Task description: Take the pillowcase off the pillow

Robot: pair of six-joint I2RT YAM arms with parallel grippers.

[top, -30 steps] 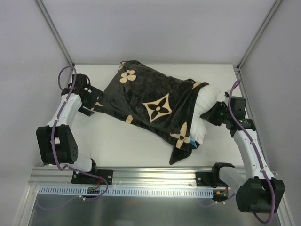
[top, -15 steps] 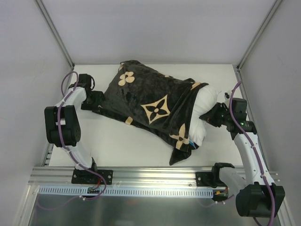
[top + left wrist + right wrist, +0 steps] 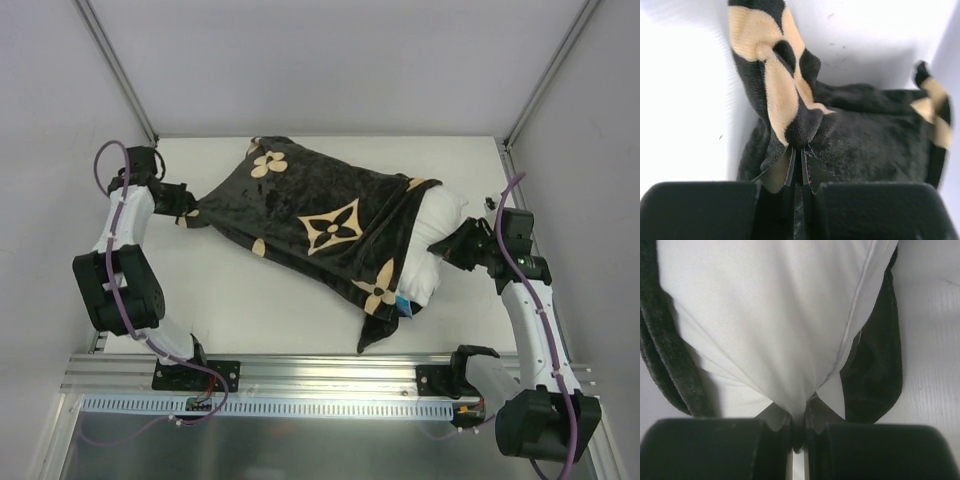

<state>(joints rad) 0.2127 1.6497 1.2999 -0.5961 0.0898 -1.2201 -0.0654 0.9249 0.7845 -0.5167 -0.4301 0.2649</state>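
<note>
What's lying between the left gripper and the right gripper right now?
In the top view, the black pillowcase fills most of the stretch from the left gripper, then the pillow, its white end exposed, runs up to the right gripper.

One pillowcase, one pillow, two hands: left hand, right hand.

A flat white rectangular bench fills the overhead view, evenly lit with soft shadows. Plain pale grey walls enclose its back and both sides. Slim grey metal posts slant up from its far corners. A ribbed silver aluminium rail lines the near edge, above a brushed metal panel.
</note>
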